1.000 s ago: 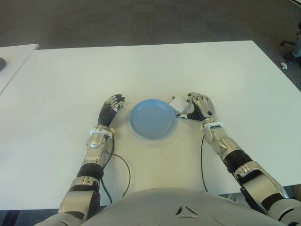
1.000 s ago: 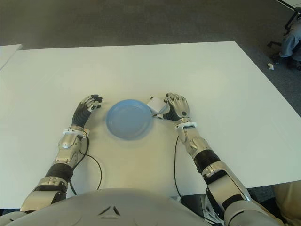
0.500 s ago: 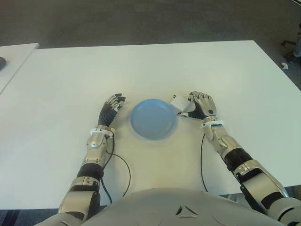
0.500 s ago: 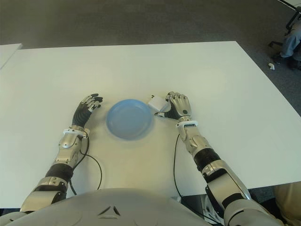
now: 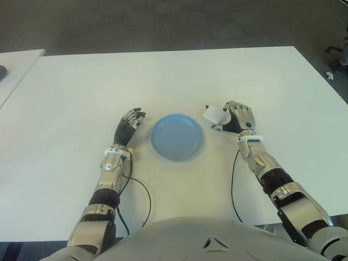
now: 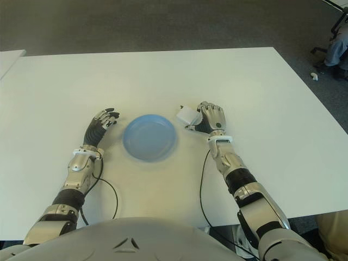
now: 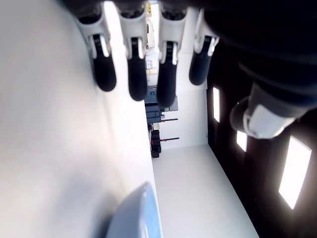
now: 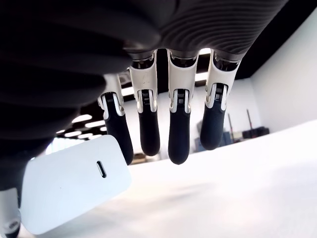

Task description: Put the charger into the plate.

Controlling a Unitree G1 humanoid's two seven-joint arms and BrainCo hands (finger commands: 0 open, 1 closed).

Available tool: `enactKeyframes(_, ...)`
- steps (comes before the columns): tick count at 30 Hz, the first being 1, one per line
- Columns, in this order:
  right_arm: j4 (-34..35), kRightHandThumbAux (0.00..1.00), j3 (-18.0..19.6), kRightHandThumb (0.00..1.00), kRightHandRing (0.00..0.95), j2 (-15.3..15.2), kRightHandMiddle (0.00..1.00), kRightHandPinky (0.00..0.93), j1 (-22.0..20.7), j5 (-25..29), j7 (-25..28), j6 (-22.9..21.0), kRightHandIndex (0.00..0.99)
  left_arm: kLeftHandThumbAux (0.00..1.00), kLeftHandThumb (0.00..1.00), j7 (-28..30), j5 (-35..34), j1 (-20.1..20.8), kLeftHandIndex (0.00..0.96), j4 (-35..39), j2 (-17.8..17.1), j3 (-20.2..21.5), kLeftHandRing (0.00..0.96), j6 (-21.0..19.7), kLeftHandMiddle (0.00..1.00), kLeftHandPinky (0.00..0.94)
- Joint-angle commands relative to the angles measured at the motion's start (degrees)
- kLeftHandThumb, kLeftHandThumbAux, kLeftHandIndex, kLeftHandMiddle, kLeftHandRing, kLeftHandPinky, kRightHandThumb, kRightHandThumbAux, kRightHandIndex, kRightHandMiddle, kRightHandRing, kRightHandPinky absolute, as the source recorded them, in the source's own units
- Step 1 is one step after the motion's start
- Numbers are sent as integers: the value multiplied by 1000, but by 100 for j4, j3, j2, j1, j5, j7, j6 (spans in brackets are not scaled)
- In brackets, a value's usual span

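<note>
- Gripping white charger (image 5: pixel 214 115), right hand (image 5: pixel 237 118) sits just right of blue plate (image 5: pixel 177 136), off its rim.
- Left hand (image 5: pixel 129 123) left of plate, fingers loose, holding nothing.
- White table (image 5: pixel 217 76) bare around.

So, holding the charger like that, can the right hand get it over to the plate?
Probably yes. The right hand holds the charger just right of the blue plate, and only bare table lies between them.

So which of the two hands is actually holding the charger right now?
The right hand, on the plate's right side, grips the white charger. The left hand, on the plate's other side, holds nothing.
</note>
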State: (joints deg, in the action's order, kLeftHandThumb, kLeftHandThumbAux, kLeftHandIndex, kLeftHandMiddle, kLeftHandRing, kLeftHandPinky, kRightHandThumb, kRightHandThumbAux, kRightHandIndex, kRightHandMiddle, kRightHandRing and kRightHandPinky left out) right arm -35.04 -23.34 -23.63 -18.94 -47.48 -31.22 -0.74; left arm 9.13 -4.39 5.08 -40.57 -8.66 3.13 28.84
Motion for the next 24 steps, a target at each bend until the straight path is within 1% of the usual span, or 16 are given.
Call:
enactKeyframes(1, -64, 706, 188, 742, 855, -3, 863, 794, -91, 156, 8, -86, 441, 512, 6, 143, 197, -1093, 233, -787, 263, -275, 277, -954, 303, 251)
enactKeyframes(5, -18, 706, 264, 743, 845, -22, 855, 779, -108, 196, 30, -52, 441, 511, 22, 205, 157, -1100, 243, -771, 257, -262, 280, -960, 304, 262)
enactKeyframes(16, -3, 705, 422, 743, 827, -5, 843, 764, -142, 254, -81, 37, 442, 505, 27, 307, 128, -1090, 242, -829, 231, -236, 264, -916, 291, 233)
enactKeyframes(24, 288, 705, 551, 743, 816, -13, 834, 750, -115, 281, -67, -8, 442, 506, 18, 371, 99, -1089, 230, -855, 221, -211, 255, -927, 291, 221)
